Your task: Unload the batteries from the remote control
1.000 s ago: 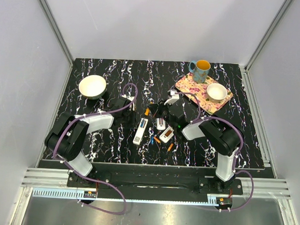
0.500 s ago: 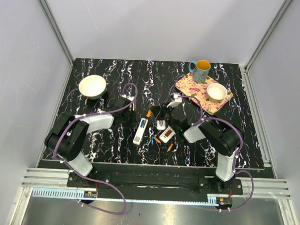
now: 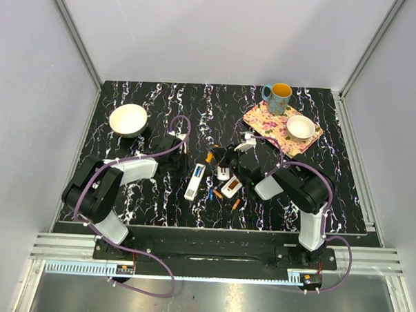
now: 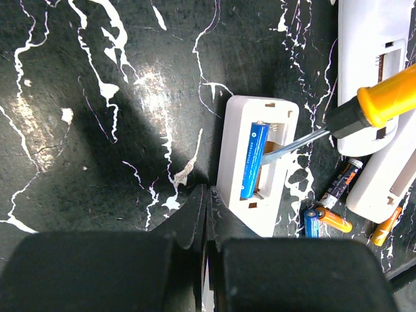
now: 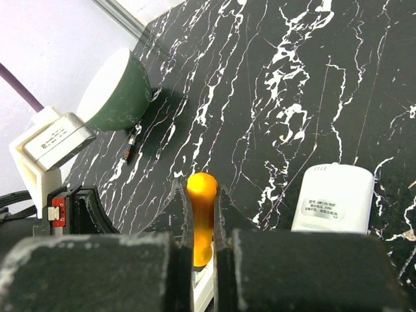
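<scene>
Right gripper [image 5: 202,198] clamped on screwdriver [image 4: 383,97]; left gripper [image 4: 205,203] fingers together at the remote's left side.
Remote [image 4: 231,162] open, 1 blue battery [image 4: 253,159] seated inside, blade beside it; at least 3 loose batteries [image 4: 325,220] just right of remote. Judged partly unloaded.

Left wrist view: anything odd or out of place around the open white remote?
Yes: an orange-handled screwdriver has its metal tip poked into the white remote's compartment beside the blue battery; loose batteries lie scattered alongside.
</scene>
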